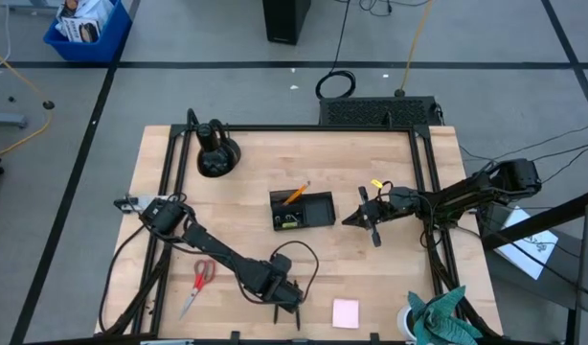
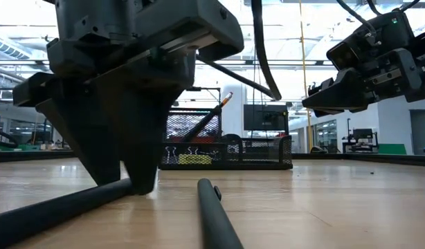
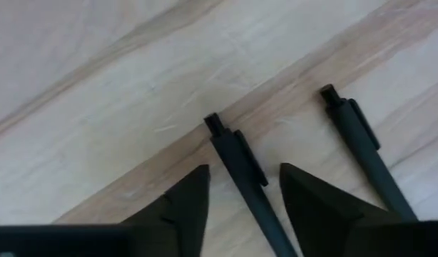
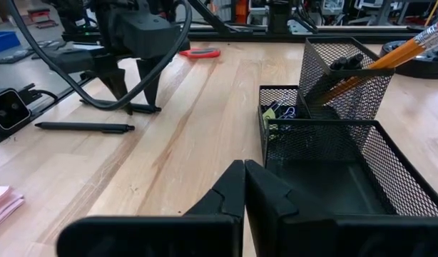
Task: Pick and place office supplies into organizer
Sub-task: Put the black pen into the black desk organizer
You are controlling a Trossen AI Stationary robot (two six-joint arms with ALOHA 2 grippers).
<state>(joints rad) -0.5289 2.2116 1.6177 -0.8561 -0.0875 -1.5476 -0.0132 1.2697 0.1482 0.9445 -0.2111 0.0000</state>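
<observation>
Left wrist view: pen (image 3: 244, 178) lies between left pincer (image 3: 244, 189) fingers.

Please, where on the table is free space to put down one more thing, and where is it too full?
Bare wood lies between the round black domed object and the organizer, and between the scissors and that organizer. The near edge is crowded: the left gripper straddles one pen, a second pen beside it, with the pink notepad close.

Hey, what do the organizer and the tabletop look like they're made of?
Organizer: looks like black wire mesh, probably coated metal; you can see through its gridded walls. Tabletop: light wood, likely butcher-block, with visible grain, plank seams and a smooth, faintly glossy finish.
</observation>
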